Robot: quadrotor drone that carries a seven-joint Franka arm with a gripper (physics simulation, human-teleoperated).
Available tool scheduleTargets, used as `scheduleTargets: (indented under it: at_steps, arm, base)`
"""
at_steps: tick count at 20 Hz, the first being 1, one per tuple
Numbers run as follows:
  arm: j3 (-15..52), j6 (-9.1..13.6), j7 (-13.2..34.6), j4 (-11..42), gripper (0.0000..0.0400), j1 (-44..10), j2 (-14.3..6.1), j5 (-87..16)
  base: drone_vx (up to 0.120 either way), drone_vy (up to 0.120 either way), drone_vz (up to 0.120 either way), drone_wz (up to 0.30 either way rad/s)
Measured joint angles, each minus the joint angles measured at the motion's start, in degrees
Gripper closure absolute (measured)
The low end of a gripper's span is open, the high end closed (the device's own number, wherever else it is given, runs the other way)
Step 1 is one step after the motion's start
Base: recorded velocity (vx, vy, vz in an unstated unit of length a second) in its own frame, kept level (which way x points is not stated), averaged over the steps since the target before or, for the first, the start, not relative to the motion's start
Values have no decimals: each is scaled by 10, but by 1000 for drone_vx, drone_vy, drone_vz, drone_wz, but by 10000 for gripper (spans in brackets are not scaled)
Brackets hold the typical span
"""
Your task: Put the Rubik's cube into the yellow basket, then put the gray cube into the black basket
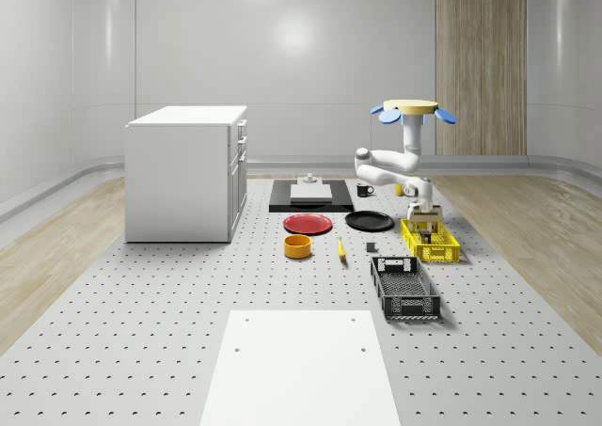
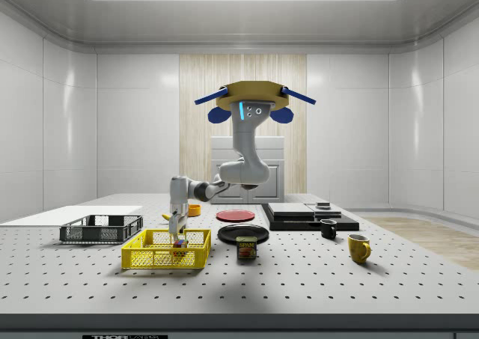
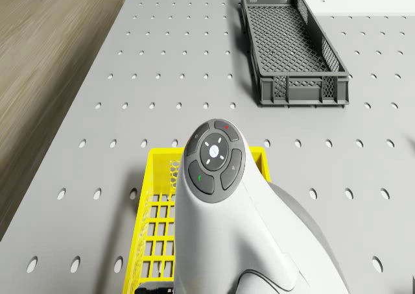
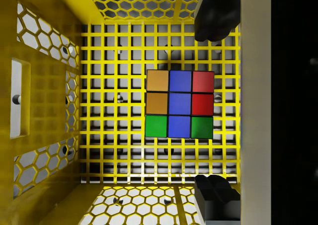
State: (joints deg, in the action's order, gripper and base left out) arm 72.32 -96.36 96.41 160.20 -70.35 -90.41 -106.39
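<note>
Drone [image 2: 251, 99] is hovering by the yellow basket [image 1: 431, 242]; hand [image 4: 213, 106] is spread open over the Rubik's cube [image 4: 179, 104] lying inside. Best to lift straight up, fingers [image 4: 214, 21] clearing the walls.

Rubik's cube [image 4: 179, 104] sits in the basket [image 1: 430, 241] near the table's [image 1: 141, 351] right edge; second basket [image 1: 404, 288] just in front; drone [image 1: 414, 110] hovers above, behind them.
</note>
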Motion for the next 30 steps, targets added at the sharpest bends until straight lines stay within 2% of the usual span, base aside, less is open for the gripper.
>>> scheduleTargets:
  at_steps: [3,10,30]
  arm:
    - [29,12,-1,8,1,6,1,26]
    - [68,26,-1,16,0,12,1,62]
    - [81,27,-1,18,0,13,-3,76]
  base:
    - [0,-27,0,0]
    - [0,-120,0,0]
    - [0,-120,0,0]
